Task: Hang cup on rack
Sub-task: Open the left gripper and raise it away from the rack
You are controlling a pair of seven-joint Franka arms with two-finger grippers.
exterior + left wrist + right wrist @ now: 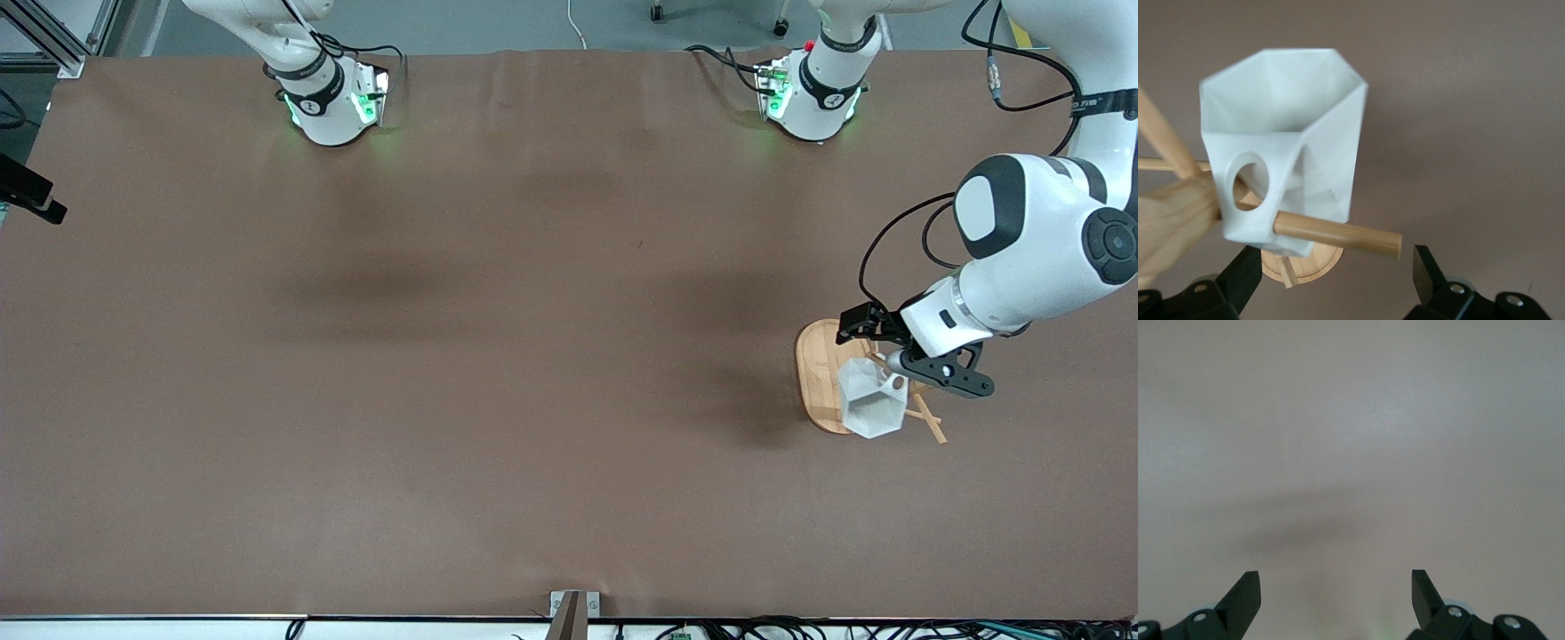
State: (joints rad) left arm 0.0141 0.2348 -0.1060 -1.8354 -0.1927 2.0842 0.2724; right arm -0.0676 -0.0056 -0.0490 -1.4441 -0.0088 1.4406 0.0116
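Note:
The white faceted cup (871,402) hangs on the bamboo rack (816,373) at the left arm's end of the table. In the left wrist view a peg (1338,233) passes through the round hole in the handle of the cup (1288,127), and the peg's tip sticks out past the handle. My left gripper (900,356) is over the rack, open, and apart from the cup. Its fingers stand to either side of the peg's tip without touching it, as the left wrist view (1336,275) shows. My right gripper (1336,590) is open and empty over bare table.
The rack's oval base (1313,267) lies below the cup and its post (1171,213) rises beside it. Other pegs (929,420) stick out toward the front camera. The right arm waits near its base (329,98). Brown table cover (498,356) spreads around.

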